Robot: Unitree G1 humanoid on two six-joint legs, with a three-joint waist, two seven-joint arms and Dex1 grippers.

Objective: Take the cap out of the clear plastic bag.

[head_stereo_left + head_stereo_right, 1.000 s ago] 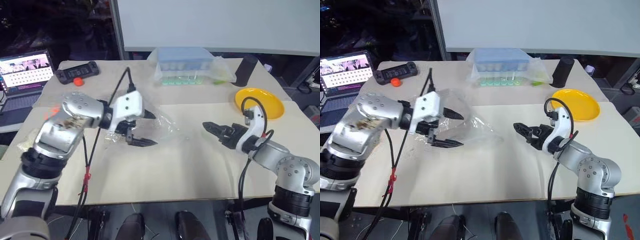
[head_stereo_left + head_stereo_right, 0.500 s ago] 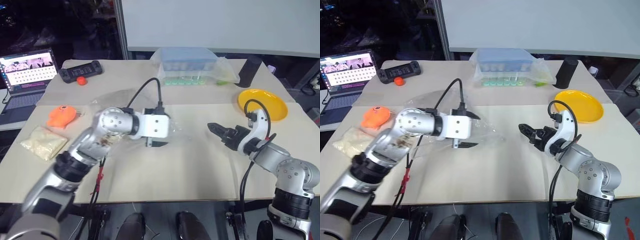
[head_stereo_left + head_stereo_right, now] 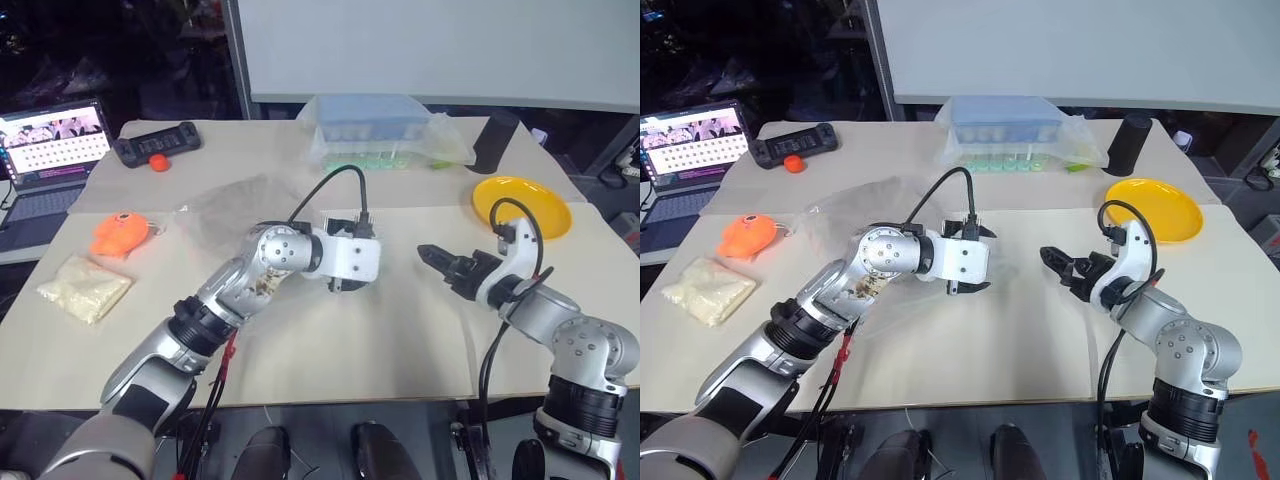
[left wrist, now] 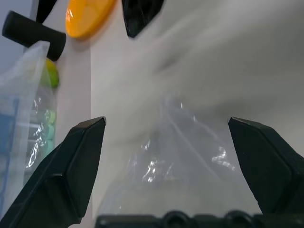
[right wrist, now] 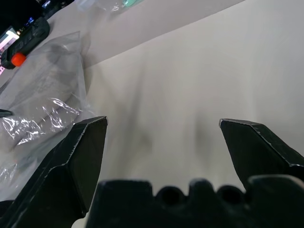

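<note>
I read the clear plastic bag [image 3: 865, 205] flat on the desk [image 3: 1020, 330] under my left gripper [image 3: 968, 260], far nearer than the right gripper [image 3: 1060, 265]; both jaws wide, holding nothing.

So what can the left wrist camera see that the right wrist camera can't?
Left wrist view alone: the yellow plate and a black cylinder. Right wrist view alone: the black controller and a small orange-red object beside it. Both: the clear plastic bag, crinkly and shiny, lying on the pale table, with open black fingers in front.
</note>
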